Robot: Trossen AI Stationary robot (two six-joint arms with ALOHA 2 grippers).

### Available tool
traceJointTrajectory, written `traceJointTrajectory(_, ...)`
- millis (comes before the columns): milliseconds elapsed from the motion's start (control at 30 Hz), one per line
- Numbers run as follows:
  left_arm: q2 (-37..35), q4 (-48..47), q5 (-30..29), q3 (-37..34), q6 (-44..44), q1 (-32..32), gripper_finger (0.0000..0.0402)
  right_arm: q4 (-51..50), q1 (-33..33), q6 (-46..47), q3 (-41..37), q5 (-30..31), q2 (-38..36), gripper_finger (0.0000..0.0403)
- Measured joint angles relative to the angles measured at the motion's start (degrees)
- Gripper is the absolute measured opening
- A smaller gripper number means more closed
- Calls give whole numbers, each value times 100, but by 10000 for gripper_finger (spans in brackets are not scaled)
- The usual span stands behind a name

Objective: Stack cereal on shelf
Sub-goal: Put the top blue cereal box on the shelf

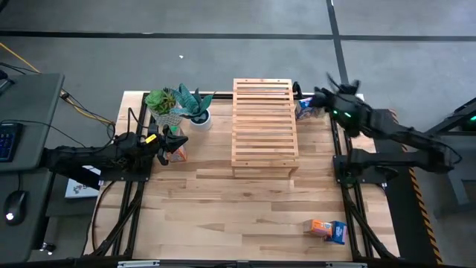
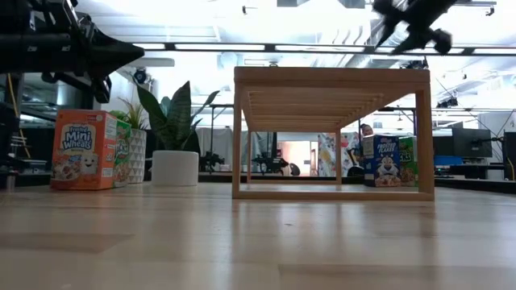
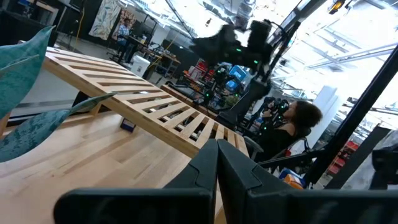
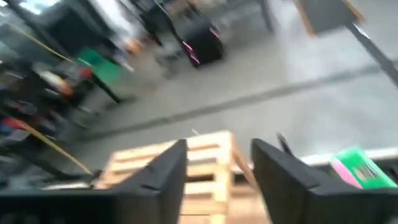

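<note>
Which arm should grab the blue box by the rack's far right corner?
Right. Its tool, fingers apart, hovers over the blue box beside the rack. The left tool, shut, sits by the orange box.

High view looks straight down; low view sits at tabletop level (both share the shelf (image 1: 264, 123), at twelve o'clock); wrist views look past fingers.

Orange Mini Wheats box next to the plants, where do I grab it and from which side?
Judging from the low view, the Mini Wheats box stands upright on the table, a green box against one side and plants behind. Probably come from above with the left gripper and close the fingers across its thin depth near the top edge, which is free.
</note>
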Motion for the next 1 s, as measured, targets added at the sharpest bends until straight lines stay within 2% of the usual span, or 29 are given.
traceJointTrajectory(100,1,-1,0,1,2,-1,1,-860,-752,548,603,-687,731,247)
traceJointTrajectory(200,-1,-12,-251,1,3,-1,1,-1766,-1357,651,1255,-1370,1565,281)
traceJointTrajectory(300,0,-43,-830,1,4,1,1,-2569,-1845,1260,1840,-1528,2329,290)
traceJointTrajectory(467,1,-41,-955,1,3,1,1,-3232,-2441,2254,2421,-2477,3188,291)
traceJointTrajectory(633,-1,-42,-953,1,0,1,1,-3147,-2697,3373,2451,-2842,3681,291)
traceJointTrajectory(767,1,-41,-953,0,0,0,1,-3368,-2715,3390,2451,-3092,3855,291)
traceJointTrajectory(867,1,-42,-951,-1,2,1,1,-3713,-2702,3727,2451,-3046,3936,291)
traceJointTrajectory(1000,1,-40,-949,-1,1,-1,1,-3619,-2715,3785,2451,-2902,4020,291)
